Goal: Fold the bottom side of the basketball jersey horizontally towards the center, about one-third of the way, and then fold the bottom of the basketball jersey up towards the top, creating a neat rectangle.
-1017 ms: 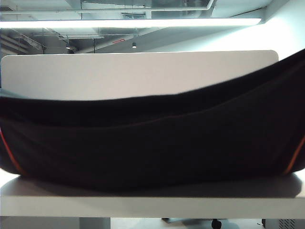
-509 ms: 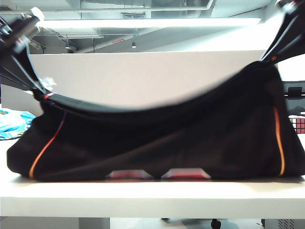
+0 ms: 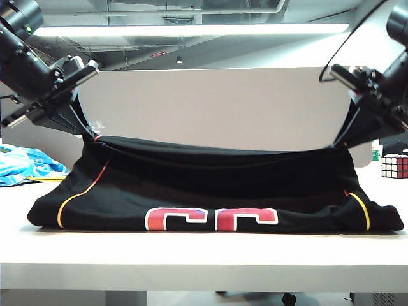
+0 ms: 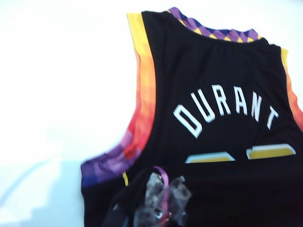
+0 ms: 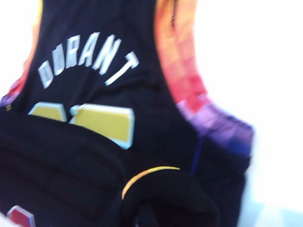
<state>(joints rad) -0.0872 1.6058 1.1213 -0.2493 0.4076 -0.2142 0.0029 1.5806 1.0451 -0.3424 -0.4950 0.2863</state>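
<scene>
Hem of the basketball jersey hangs mid-fold between clamped left end effector and right end effector; flattening remains.

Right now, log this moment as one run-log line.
left gripper: shut on basketball jersey hem, left corner | right gripper: shut on hem, right corner | hem lifted over table | fold unfinished

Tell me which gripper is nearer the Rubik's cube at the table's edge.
Right. The right gripper, shut on the basketball jersey hem, hangs just above and beside the Rubik's cube. The left gripper holds the hem's opposite corner, across the table.
</scene>
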